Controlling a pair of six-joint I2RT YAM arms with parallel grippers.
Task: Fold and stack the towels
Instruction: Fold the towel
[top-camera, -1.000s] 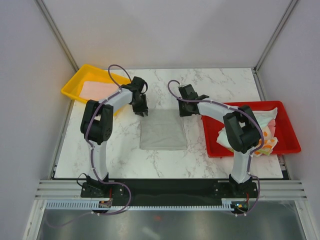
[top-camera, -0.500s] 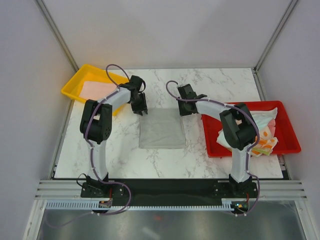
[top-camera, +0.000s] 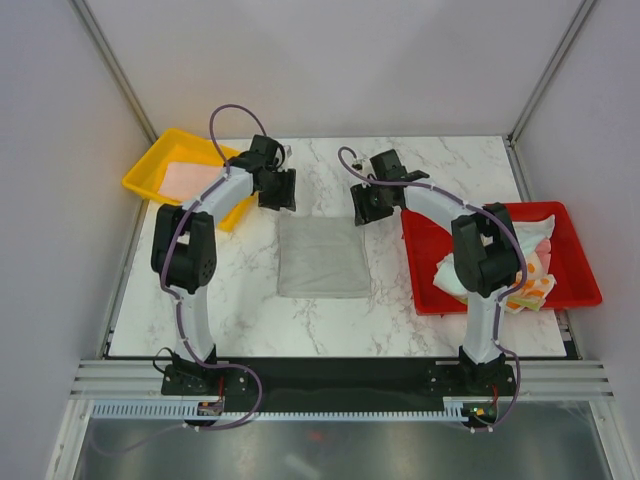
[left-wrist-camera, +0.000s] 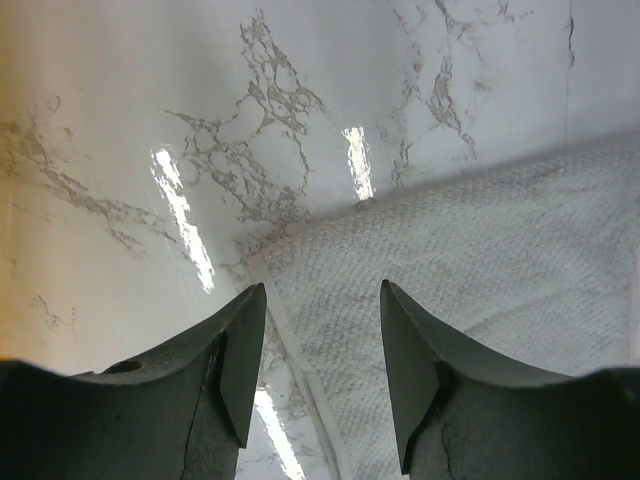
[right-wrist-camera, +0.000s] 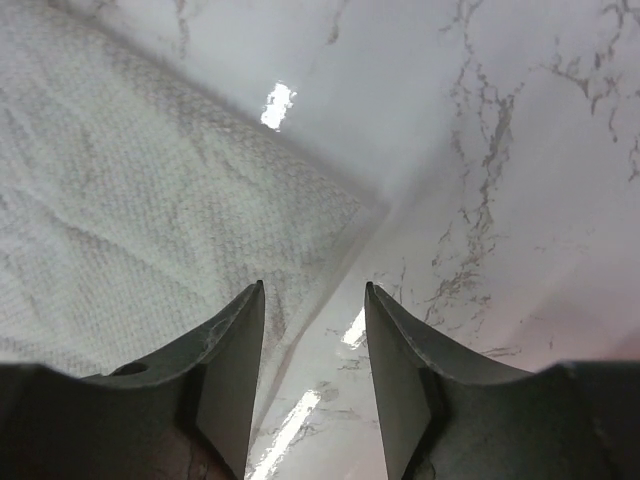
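Two grippers, one spread towel, two trays and their contents – listed in order.

1. Grey towel (top-camera: 321, 257): lies flat on the marble table (top-camera: 240, 300), roughly midway between the two arms, as a neat rectangle, nearly square. Its weave shows as a fine waffle texture in both wrist views. Nothing rests on it.

2. Left gripper (top-camera: 277, 190): hangs just beyond the far left corner of the grey towel. Jaws stand apart with nothing between them – released. In the left wrist view that corner of the cloth sits on the table beneath the gap, not pinched.

3. Right gripper (top-camera: 366, 205): hangs at the far right corner of the same towel, close to the left edge of the red tray (top-camera: 575, 265). Jaws likewise parted and holding nothing; in the right wrist view the cloth's corner lies under the left finger and the gap, with bare marble to the right.

4. Yellow tray (top-camera: 150, 163): at the far left corner of the table, set at an angle. Contains one pink towel (top-camera: 185, 180), lying flat.

5. Red tray: at the right edge of the table. Contains a loose heap of towels (top-camera: 532, 250), pale cloth on top, cream with orange shapes showing at the near side; partly hidden by the right arm's elbow.
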